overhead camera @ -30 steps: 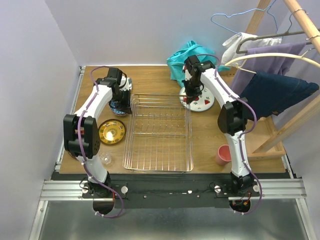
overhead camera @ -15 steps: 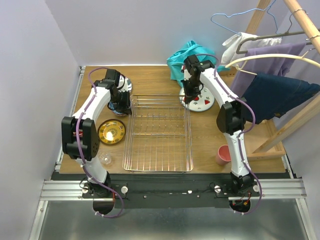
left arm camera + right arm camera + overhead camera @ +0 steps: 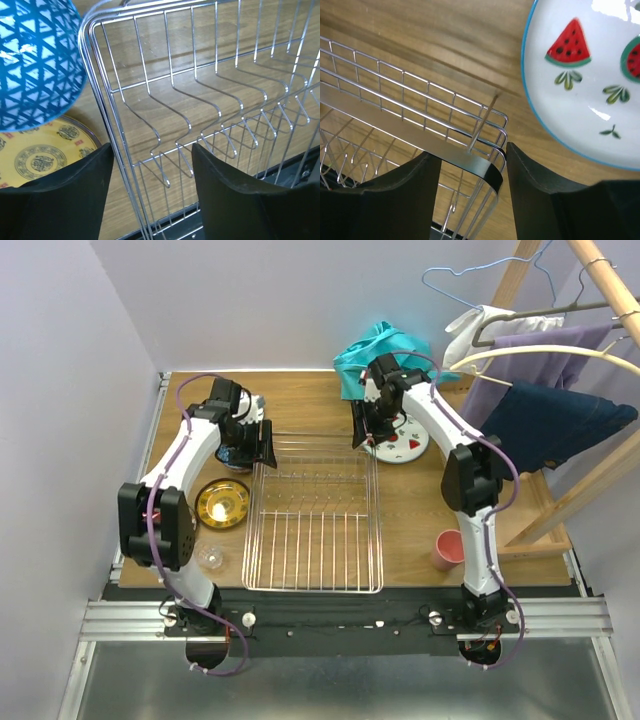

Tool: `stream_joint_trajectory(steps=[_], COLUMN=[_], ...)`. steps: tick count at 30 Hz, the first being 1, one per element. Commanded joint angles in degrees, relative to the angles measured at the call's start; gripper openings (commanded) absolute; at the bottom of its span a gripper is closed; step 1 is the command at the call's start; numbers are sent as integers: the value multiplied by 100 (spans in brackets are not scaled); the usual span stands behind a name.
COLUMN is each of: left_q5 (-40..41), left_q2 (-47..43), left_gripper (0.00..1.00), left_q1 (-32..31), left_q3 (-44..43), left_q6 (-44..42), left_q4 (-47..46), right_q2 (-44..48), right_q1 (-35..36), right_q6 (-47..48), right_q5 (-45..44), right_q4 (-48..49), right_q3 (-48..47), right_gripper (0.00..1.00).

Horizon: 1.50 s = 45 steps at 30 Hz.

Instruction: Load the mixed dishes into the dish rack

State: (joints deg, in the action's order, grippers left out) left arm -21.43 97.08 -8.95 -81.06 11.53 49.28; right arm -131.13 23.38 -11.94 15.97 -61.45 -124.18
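The dish rack, a silver wire basket, lies in the middle of the table with nothing in it. My left gripper stands open over its far left corner; the rim wire passes between the fingers. My right gripper stands open astride the far right corner. A blue patterned bowl and a gold saucer lie left of the rack. A clear glass stands nearer. The watermelon plate lies right of the rack's far corner, and a pink cup stands near right.
A teal cloth is bunched at the back of the table. A wooden clothes frame hung with garments and hangers stands on the table's right end.
Both grippers have opened and let go of the rack's far corners. The rack has slid a little toward the near edge.
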Motion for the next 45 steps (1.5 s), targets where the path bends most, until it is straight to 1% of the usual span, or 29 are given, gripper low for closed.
stream_joint_trajectory(steps=[1, 5, 7, 9, 12, 14, 17, 18, 20, 21, 22, 23, 26, 27, 28, 29, 30, 31, 32, 33, 34, 36, 39, 41, 43, 45], left_q5=[-283, -221, -204, -116, 42, 139, 218, 244, 245, 253, 201, 175, 157, 165, 166, 131, 87, 60, -1, -54, -89, -159, -396, -528, -747, -871], left_q2=[-760, -971, -998, -980, -954, -1015, -1208, -1270, -1427, -1472, -1507, -1560, -1622, -1631, -1622, -1604, -1604, -1604, -1613, -1622, -1613, -1613, -1569, -1464, -1385, -1271], left_gripper=[72, 74, 74, 71, 73, 73, 72, 72, 69, 66, 64, 61, 49, 42, 40, 37, 30, 27, 23, 14, 10, 0, 0, 0, 0, 0], left_q1=[-151, -160, -160, -151, -160, -160, -160, -168, -195, -212, -221, -221, -247, -248, -256, -256, -265, -265, -274, -283, -291, -291, -318, -362, -467, -581], left_q3=[378, 889, 1082, 1127, 1040, 978, 1135, 1223, 1548, 1645, 1820, 1882, 1962, 1971, 1980, 1980, 1980, 1980, 1988, 1988, 1980, 1884, 1436, 979, 532, 293], left_q6=[-10, 42, 77, 78, -18, -72, -98, -63, -2, 25, 51, 95, 78, 60, 60, 60, 43, 42, 51, 60, 60, 86, 78, 16, 33, -19], left_q4=[-217, -287, -453, -533, -472, -296, -120, -94, -59, -67, -93, -111, -85, -50, 11, 47, 73, 108, 126, 143, 178, 188, 222, 363, 529, 627], right_q2=[904, 1212, 1221, 1117, 958, 993, 1387, 1519, 1922, 2020, 2100, 2161, 2145, 2083, 2048, 2013, 1960, 1942, 1925, 1916, 1907, 1951, 2047, 2100, 2127, 2153], right_q1=[255, 255, 255, 255, 255, 246, 255, 255, 255, 264, 255, 246, 238, 238, 238, 229, 238, 238, 229, 238, 229, 229, 238, 246, 325, 369], right_q6=[-141, -168, -203, -255, -204, -168, -203, -255, -282, -308, -308, -300, -238, -221, -186, -168, -150, -124, -106, -98, -98, -98, -54, -19, 60, 122], right_q5=[241, 144, 126, 3, -164, -312, -296, -244, -190, -251, -295, -357, -288, -252, -217, -138, -112, -68, -6, 20, 29, 64, 152, 144, -49, 12], right_q4=[239, 274, 388, 441, 249, 151, 55, 46, 37, 19, 10, 2, 10, 10, 10, 2, -16, -25, -34, -77, -86, -121, -191, -244, -323, -394], right_q3=[947, 1448, 1554, 1485, 1072, 1045, 1640, 2095, 2581, 2748, 2985, 3022, 2970, 2935, 2909, 2830, 2786, 2742, 2680, 2654, 2627, 2487, 2189, 2021, 1820, 1740], right_gripper=[63, 66, 66, 65, 65, 66, 65, 64, 59, 57, 52, 49, 42, 39, 30, 26, 24, 15, 9, 3, 1, 1, 1, 1, 0, 0])
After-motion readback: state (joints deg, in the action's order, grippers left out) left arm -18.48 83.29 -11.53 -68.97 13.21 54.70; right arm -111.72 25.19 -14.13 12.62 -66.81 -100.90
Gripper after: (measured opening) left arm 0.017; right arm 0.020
